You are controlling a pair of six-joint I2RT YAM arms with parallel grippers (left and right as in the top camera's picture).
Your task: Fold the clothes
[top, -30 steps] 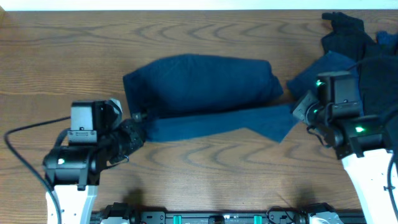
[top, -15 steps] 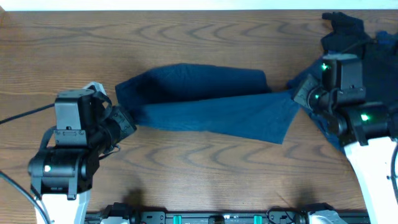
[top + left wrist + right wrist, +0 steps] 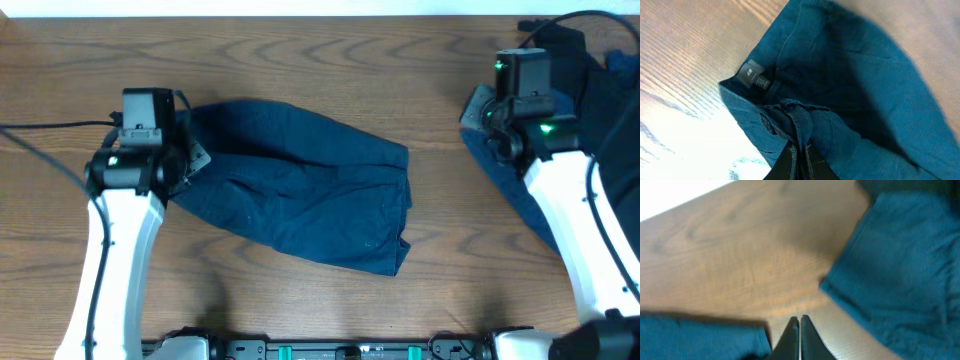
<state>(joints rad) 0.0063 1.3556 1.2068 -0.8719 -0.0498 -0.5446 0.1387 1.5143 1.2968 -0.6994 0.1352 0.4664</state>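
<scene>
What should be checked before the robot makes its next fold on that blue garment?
1. Left fingers gripping the garment: ok, cloth is bunched between them.
2. Right fingers empty: ok, closed on nothing, above the table.
3. Garment apart from the pile: ok, wood shows between them.
4. Garment lying smooth: not ok, wrinkled, with an uneven right edge.
5. Lower layers lined up: cannot tell, hidden underneath.
</scene>
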